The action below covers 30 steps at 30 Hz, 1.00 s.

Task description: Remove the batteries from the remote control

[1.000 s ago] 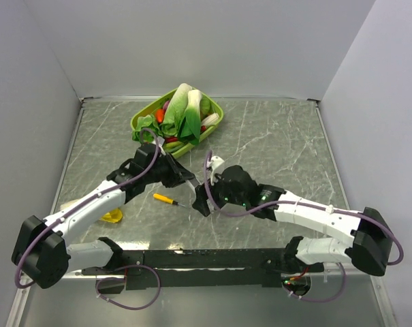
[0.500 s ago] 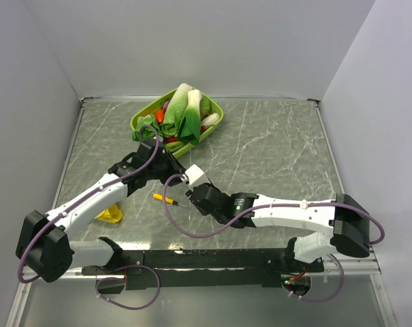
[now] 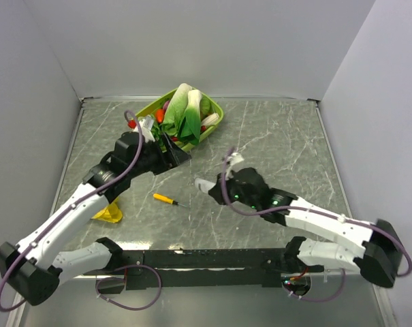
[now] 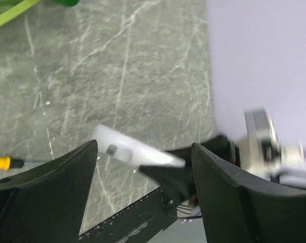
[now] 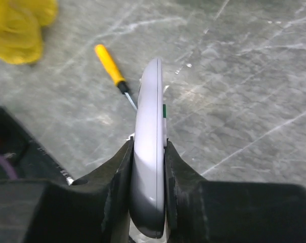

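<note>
The slim white rectangular plastic remote control [image 5: 148, 101] is up off the grey marbled worktop [image 3: 274, 143]. The right gripper [image 5: 149, 149] pinches it edge-on near one end, its jaws pressed onto the two broad faces. The left gripper [image 4: 144, 152] hangs near the green plastic basket of vegetables [image 3: 219, 114] with its jaws spread and nothing between them. Its camera looks across at the remote's free end, where a small dark recess shows on one face. In the right wrist view a thin dark green sliver [image 5: 164, 111] shows at the remote's edge, likely a battery (too little shows to be sure).

The remote looks light, stiff and smooth-skinned. It should bear a firm pinch without bending, but may pivot or slide in a grip taken at one end only. The better hold is across the flat faces, clear of the recess, so that opening stays free. The batteries would be tiny, hard and round, so they may roll on the worktop or squirt from a careless pinch; each is best taken across its middle. The yellow-handled screwdriver [image 3: 165, 198] lies on the worktop between the two arms, should prying be needed.
</note>
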Available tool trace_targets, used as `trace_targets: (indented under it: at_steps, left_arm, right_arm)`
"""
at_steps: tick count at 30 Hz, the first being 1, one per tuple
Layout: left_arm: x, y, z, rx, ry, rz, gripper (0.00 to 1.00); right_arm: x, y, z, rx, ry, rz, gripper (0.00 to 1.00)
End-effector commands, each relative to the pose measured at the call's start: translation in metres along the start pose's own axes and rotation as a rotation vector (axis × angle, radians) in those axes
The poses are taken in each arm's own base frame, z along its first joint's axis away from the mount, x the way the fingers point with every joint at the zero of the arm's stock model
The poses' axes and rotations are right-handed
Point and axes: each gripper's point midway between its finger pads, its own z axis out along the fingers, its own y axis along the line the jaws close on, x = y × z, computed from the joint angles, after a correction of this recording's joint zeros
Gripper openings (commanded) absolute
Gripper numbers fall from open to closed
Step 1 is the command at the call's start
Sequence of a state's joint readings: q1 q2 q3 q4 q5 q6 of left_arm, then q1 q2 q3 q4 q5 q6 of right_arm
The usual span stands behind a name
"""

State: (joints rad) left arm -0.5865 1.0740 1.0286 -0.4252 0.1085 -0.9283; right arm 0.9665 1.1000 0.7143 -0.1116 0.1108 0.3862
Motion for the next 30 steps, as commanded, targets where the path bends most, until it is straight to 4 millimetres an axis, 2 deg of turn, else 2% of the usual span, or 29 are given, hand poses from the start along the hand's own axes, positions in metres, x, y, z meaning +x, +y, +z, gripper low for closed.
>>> trace_targets:
  at_steps: [1,2,3,5,6,7,10,12,15,16,17,19,21,25,27,28,30]
  left_arm:
    - [0.011,-0.019,-0.013,0.177,0.016,0.092,0.79]
    - [0.013,-0.024,-0.017,0.223,0.009,0.090,0.78]
    - [0.022,-0.015,-0.013,0.225,0.024,0.080,0.78]
    - [0.025,-0.019,-0.014,0.270,0.023,0.083,0.77]
    - [0.029,-0.017,-0.012,0.280,0.036,0.095,0.76]
    - [0.029,-0.020,-0.013,0.304,0.033,0.137,0.76]
    - [0.035,-0.027,-0.017,0.353,0.070,0.240,0.75]
    - [0.035,-0.027,-0.020,0.339,0.089,0.261,0.76]
    - [0.042,-0.030,-0.027,0.390,0.103,0.265,0.77]
    - [0.046,-0.035,-0.033,0.434,0.110,0.277,0.78]
    - [0.054,-0.033,-0.033,0.460,0.133,0.283,0.78]
    - [0.068,-0.041,-0.043,0.562,0.192,0.326,0.78]
    - [0.080,-0.040,-0.049,0.597,0.258,0.367,0.78]
    - [0.086,-0.039,-0.053,0.618,0.297,0.397,0.79]
    - [0.088,-0.048,-0.059,0.688,0.294,0.395,0.78]
    - [0.097,-0.046,-0.063,0.720,0.331,0.387,0.78]
    - [0.099,-0.050,-0.068,0.761,0.346,0.367,0.78]
  right_arm:
    - [-0.038,0.028,-0.026,-0.262,-0.160,0.231,0.00]
    - [-0.047,0.030,-0.035,-0.284,-0.198,0.236,0.00]
    - [-0.047,0.027,-0.036,-0.270,-0.204,0.239,0.00]
    - [-0.052,0.022,-0.040,-0.242,-0.216,0.221,0.00]
    - [-0.046,0.022,-0.040,-0.247,-0.180,0.196,0.00]
    - [-0.051,0.021,-0.043,-0.246,-0.182,0.140,0.00]
    - [-0.046,0.022,-0.054,-0.255,-0.133,0.076,0.00]
    - [-0.050,0.022,-0.062,-0.258,-0.151,0.083,0.00]
    - [-0.059,0.035,-0.079,-0.349,-0.228,0.103,0.00]
    - [-0.062,0.045,-0.087,-0.418,-0.253,0.100,0.00]
    - [-0.062,0.049,-0.089,-0.442,-0.256,0.097,0.00]
    - [-0.061,0.058,-0.095,-0.501,-0.243,0.081,0.01]
    - [-0.059,0.062,-0.097,-0.523,-0.232,0.071,0.01]
    - [-0.063,0.067,-0.107,-0.563,-0.266,0.062,0.02]
    - [-0.067,0.069,-0.112,-0.579,-0.284,0.043,0.02]
    - [-0.066,0.070,-0.113,-0.583,-0.283,0.041,0.02]
    - [-0.069,0.071,-0.117,-0.591,-0.297,0.029,0.02]
